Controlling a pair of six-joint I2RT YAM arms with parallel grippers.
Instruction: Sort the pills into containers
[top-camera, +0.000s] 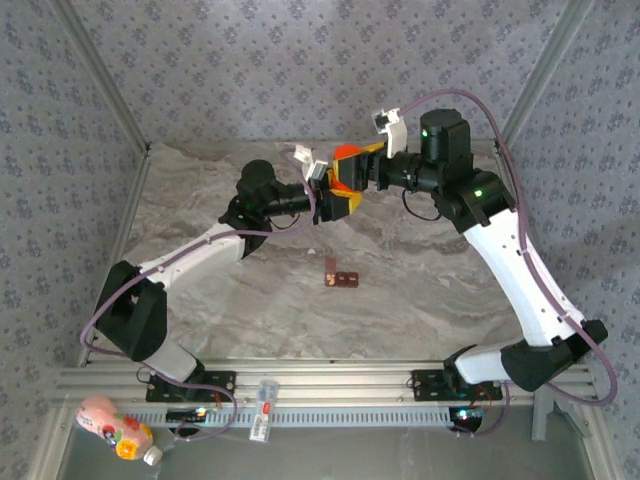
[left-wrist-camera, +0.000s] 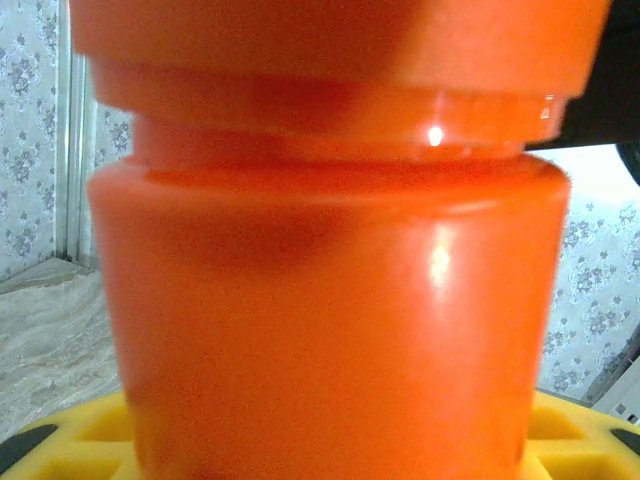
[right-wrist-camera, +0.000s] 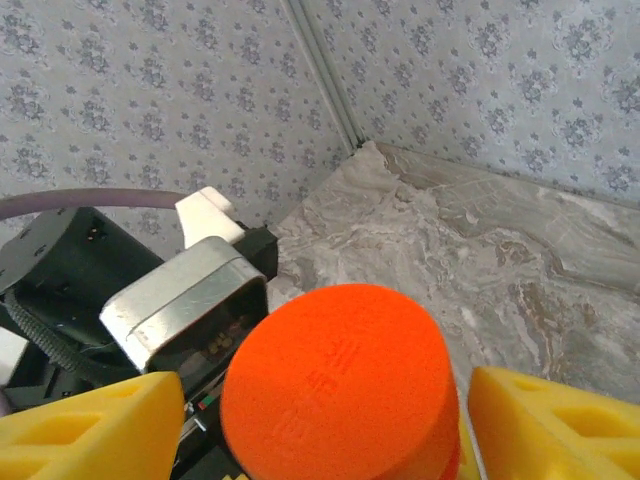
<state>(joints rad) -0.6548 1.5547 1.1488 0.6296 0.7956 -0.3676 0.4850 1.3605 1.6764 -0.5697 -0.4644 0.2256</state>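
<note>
A small dark reddish-brown strip of square pill containers (top-camera: 340, 280) lies flat on the grey marbled tabletop (top-camera: 230, 300), apart from both arms. Beyond the strip, well clear of it toward the patterned back wall, the two arms meet in the air around a bright orange cylindrical plastic bottle (top-camera: 345, 160). The left gripper (top-camera: 335, 192), reaching in from the strip's far left, pinches the bottle's body. In the left wrist view the orange wall (left-wrist-camera: 330, 330) stands right against the lens, with yellow foam pads (left-wrist-camera: 580, 440) showing under it on both sides. The right gripper (top-camera: 357, 177) comes in from the strip's far right, with its yellow fingers (right-wrist-camera: 90, 420) on either side of the bottle's round orange cap (right-wrist-camera: 340, 380). A thin dark gap shows beside one finger, and I cannot tell whether the other presses the cap, so whether the right claw grips stays unclear. No pills can be made out in or near the strip.
</note>
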